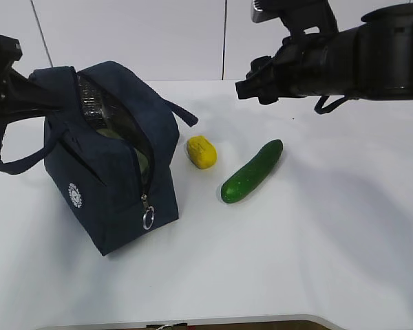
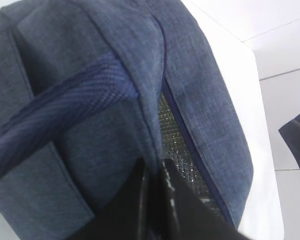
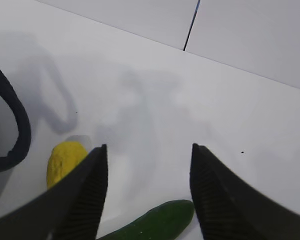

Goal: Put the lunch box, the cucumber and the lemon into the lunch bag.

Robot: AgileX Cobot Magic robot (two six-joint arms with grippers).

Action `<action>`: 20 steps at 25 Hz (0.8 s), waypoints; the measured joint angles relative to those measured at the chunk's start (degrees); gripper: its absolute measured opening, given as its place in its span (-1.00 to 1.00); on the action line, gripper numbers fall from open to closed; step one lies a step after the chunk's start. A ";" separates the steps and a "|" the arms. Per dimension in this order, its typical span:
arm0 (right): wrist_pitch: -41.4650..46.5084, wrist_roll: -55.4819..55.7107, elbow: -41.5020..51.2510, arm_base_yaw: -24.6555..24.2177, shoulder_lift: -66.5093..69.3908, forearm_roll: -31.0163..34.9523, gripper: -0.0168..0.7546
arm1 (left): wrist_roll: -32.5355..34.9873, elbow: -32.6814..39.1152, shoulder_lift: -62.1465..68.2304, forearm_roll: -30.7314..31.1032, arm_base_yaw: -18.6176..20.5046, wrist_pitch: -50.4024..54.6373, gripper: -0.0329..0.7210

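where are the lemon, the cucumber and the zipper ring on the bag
lemon (image 1: 202,152), exterior view, middle of its yellow body
cucumber (image 1: 252,171), exterior view, middle of its length
zipper ring (image 1: 148,220), exterior view, the silver loop on the lunch bag (image 1: 110,199) front

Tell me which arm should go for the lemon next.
The right arm. Its gripper is open and empty, above the lemon and cucumber. The left gripper is shut on the lunch bag at its opening, so it looks busy holding the bag.
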 joint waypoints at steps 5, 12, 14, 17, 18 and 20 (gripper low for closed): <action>-0.11 -0.36 0.00 0.00 0.00 0.00 0.15 | 0.00 0.00 0.00 0.00 0.00 0.00 -0.94; -0.21 -0.11 0.00 0.00 0.00 0.00 0.15 | 0.00 0.00 0.00 0.00 0.00 0.00 -0.94; -0.21 0.16 0.00 0.00 0.00 0.00 0.15 | 0.00 0.00 0.00 0.00 0.00 0.00 -0.94; -0.21 0.48 0.00 0.00 0.00 0.00 0.15 | 0.00 0.00 0.00 0.00 0.00 0.00 -0.94; -0.21 0.48 0.00 0.00 0.00 0.00 0.15 | 0.00 0.00 0.00 0.00 0.00 0.00 -0.94; -0.21 0.86 0.00 0.00 0.00 0.00 0.15 | 0.00 0.00 0.00 0.00 0.00 0.00 -0.94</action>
